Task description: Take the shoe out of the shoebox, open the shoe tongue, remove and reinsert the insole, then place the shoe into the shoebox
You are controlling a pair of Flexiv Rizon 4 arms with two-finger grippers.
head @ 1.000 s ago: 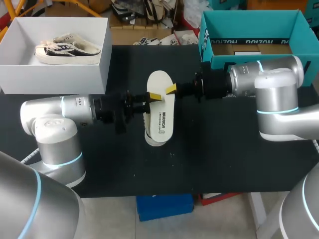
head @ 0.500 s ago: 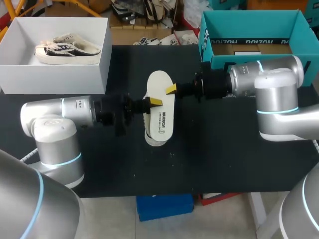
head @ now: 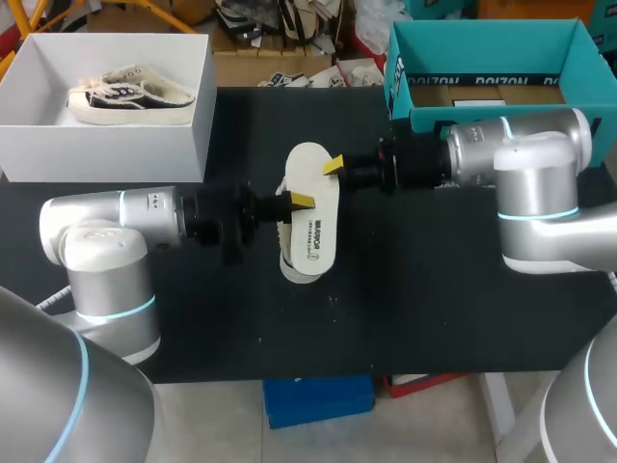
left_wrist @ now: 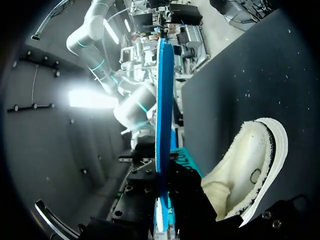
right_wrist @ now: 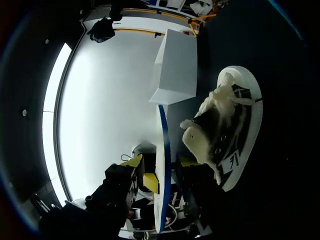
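**Desk:** Where's the insole?

**Me:** It's out of the shoe. The insole (head: 310, 217) hangs flat just above the shoe (left_wrist: 245, 170), which lies on the table (head: 434, 309), well apart from the white shoebox (head: 106, 145). My left gripper (head: 300, 201) is pinching one long edge. My right gripper (head: 335, 167) sits at the opposite edge, but it's opening, not clamped.

**Desk:** Risk?

**Me:** If only one side is holding, I'd expect the insole to sag or twist and miss the shoe's opening.

**Desk:** Anything moved?

**Me:** The right tip has drifted toward the far side, and the left toward the near side.
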